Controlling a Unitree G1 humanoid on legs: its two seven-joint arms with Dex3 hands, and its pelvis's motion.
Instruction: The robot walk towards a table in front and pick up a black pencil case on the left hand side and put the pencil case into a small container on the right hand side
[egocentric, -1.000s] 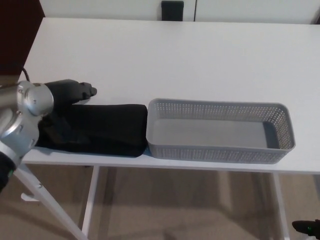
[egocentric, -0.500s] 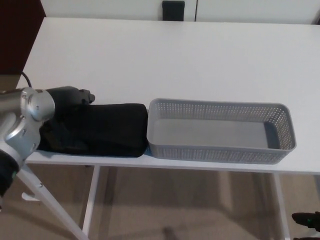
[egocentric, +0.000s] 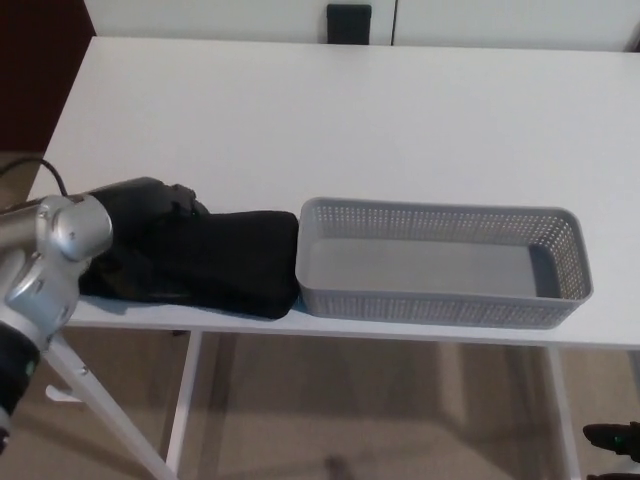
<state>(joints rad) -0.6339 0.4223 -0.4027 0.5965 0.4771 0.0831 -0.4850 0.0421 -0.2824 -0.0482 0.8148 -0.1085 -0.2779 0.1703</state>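
The black pencil case (egocentric: 240, 260) lies along the table's front edge at the left, its right end touching the grey perforated container (egocentric: 440, 211). My left hand (egocentric: 145, 215) rests on the case's left end, black on black, with its fingers (egocentric: 185, 200) curled down onto the fabric. The silver wrist joint (egocentric: 70, 228) hides the case's left tip. The container sits to the right with nothing inside it. My right hand shows at the bottom right corner.
The white table (egocentric: 350, 110) stretches far back behind both objects. A small black object (egocentric: 348, 22) stands at its far edge. White table legs (egocentric: 185, 400) run down to the beige floor. The dark shape (egocentric: 612, 440) at the bottom right is my right hand.
My left hand has come down and closed over the case's left end; its fingers, stretched past the case before, now curl onto it. The case has nudged slightly toward the container.
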